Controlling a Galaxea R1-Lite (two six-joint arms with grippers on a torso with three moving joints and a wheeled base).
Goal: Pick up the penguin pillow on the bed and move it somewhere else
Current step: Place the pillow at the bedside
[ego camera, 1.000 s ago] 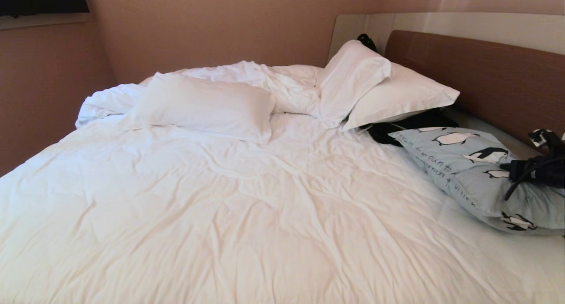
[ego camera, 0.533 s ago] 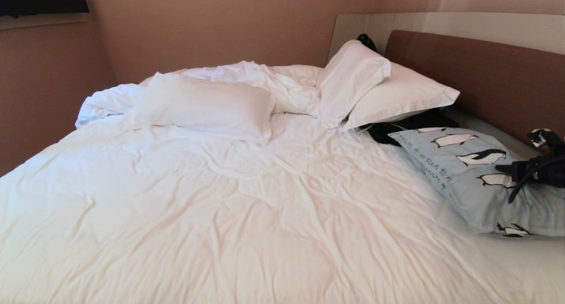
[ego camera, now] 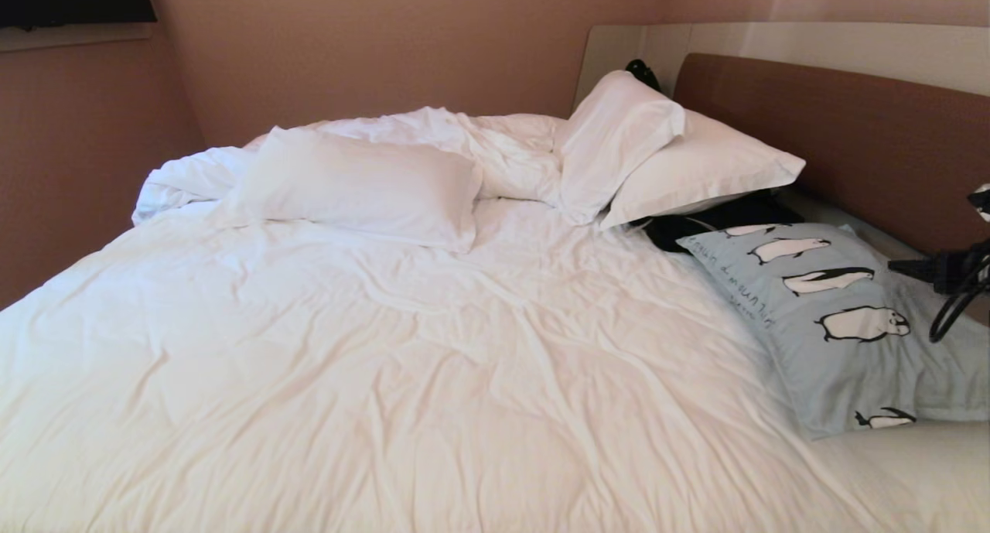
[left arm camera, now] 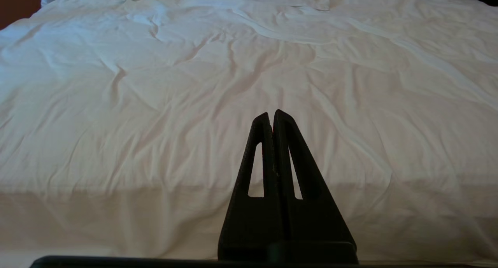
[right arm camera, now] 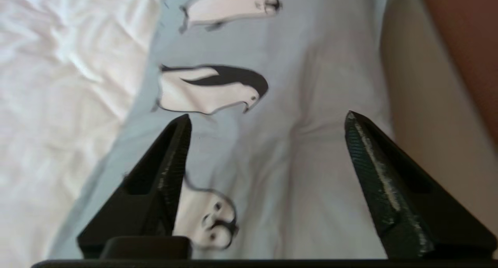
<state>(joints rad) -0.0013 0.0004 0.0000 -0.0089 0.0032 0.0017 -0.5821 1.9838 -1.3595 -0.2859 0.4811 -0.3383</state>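
A large bed [ego camera: 433, 347] with a wrinkled white duvet fills the head view. The penguin pillow [ego camera: 843, 324], light blue with black-and-white penguins, lies flat at the bed's right side, just below the brown headboard [ego camera: 835, 131], its upper corner touching a dark item [ego camera: 696, 220] tucked under 2 plain white pillows [ego camera: 665, 154]. A third white pillow [ego camera: 356, 185] rests well apart at the far left.

A second ago the right end effector [right arm camera: 267, 120] was clamped on the pillow, bunching its fabric. Now its fingers stand wide apart above the pillow, holding nothing, and in the head view the arm sits higher and nearer the picture's right edge. The pillow has settled flatter, with 5 penguins showing.

This reads as a release: the pillow looks set down near the headboard, so the move appears done, with only the arm's retreat left.

The left end effector [left arm camera: 272, 114] is parked over the duvet at the bed's near edge, fingers pressed together on nothing.
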